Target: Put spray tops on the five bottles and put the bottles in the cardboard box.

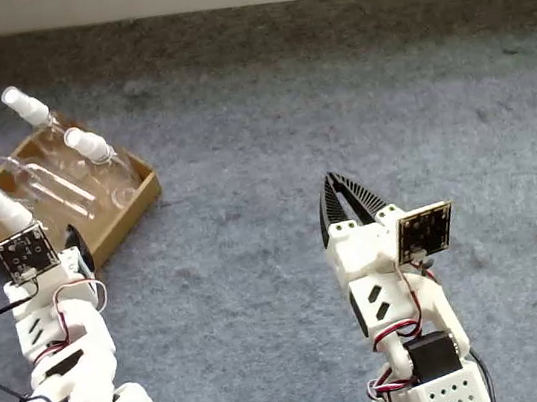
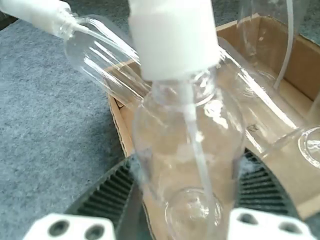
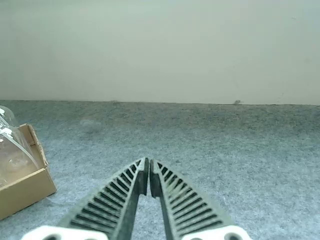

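The cardboard box [image 1: 133, 203] sits at the table's far left with several clear bottles lying in it, white spray tops [image 1: 86, 143] pointing away from the arms. My left gripper [image 1: 52, 243] is at the box's near corner, half open around a clear bottle [image 2: 187, 130] with a white spray top [image 2: 172, 35]. That bottle stands in the box, its top [image 1: 4, 206] up. My right gripper [image 1: 338, 189] is held above mid-table, well right of the box, shut with nothing in it; its tips [image 3: 149, 164] touch.
Grey carpet [image 1: 265, 110] covers the table, bare between the box and the right arm and beyond. A pale wall [image 3: 160, 50] runs along the far edge. The box's corner [image 3: 30, 187] lies off to the side of the right gripper.
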Controlling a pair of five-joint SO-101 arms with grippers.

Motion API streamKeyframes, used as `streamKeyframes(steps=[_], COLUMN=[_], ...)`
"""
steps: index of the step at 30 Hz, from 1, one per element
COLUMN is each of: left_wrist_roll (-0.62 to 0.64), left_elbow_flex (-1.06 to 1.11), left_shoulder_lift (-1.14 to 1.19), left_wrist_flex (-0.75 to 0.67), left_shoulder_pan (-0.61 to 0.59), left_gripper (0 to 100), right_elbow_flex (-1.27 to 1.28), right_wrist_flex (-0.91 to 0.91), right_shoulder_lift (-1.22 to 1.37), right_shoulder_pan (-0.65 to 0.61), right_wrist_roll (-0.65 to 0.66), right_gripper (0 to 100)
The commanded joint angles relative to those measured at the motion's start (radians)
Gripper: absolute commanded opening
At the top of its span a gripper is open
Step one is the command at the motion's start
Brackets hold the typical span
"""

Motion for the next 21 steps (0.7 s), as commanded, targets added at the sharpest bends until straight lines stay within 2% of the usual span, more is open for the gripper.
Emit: streamKeyframes(steps=[1,14,19,21], left_wrist_roll=[-0.005,-0.006,-0.006,-0.006], left_elbow_flex=[0.027,0.067,0.074,0.068], left_shoulder_lift=[0.002,0.002,0.002,0.002], left_wrist_flex=[-0.054,-0.057,-0.052,-0.052], left_shoulder_pan=[-0.007,-0.008,-0.008,-0.008], left_gripper=[18,19,29,29], right_elbow_flex=[0.117,0.117,0.117,0.117], right_wrist_flex=[0.007,0.007,0.007,0.007], right_shoulder_lift=[-0.005,-0.005,-0.005,-0.005], right_shoulder_pan=[-0.004,-0.004,-0.004,-0.004], right_wrist_roll=[0.009,0.009,0.009,0.009], right_gripper=[0.5,0.5,0.5,0.5])
